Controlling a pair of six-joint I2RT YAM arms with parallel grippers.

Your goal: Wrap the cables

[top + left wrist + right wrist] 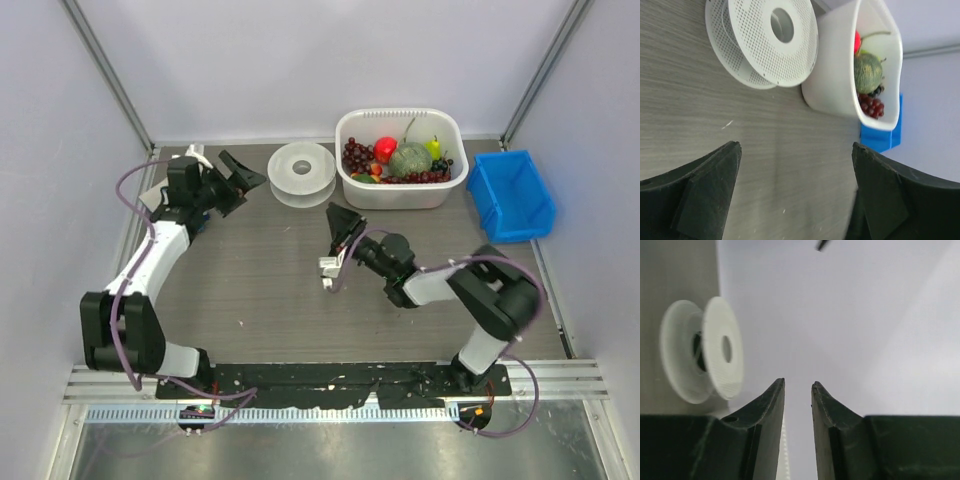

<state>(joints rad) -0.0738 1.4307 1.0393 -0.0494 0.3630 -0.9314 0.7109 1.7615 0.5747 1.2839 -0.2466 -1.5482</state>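
The slotted rim of the white tub (785, 445) shows in the right wrist view as a short beaded strip beyond the fingers. My right gripper (798, 382) has its jaws a narrow gap apart and points at the translucent white spool (700, 352). From above, the right gripper (338, 220) hovers at mid table, just short of the spool (302, 172). A small white piece (328, 268) hangs below its wrist. My left gripper (240, 185) is open and empty, left of the spool (765, 45).
A white tub (345, 180) of toy fruit stands right of the spool at the back. A blue bin (510, 195) sits at the far right. Both show in the left wrist view, the tub (835, 75) and the bin (880, 140). Frame posts stand at the back corners.
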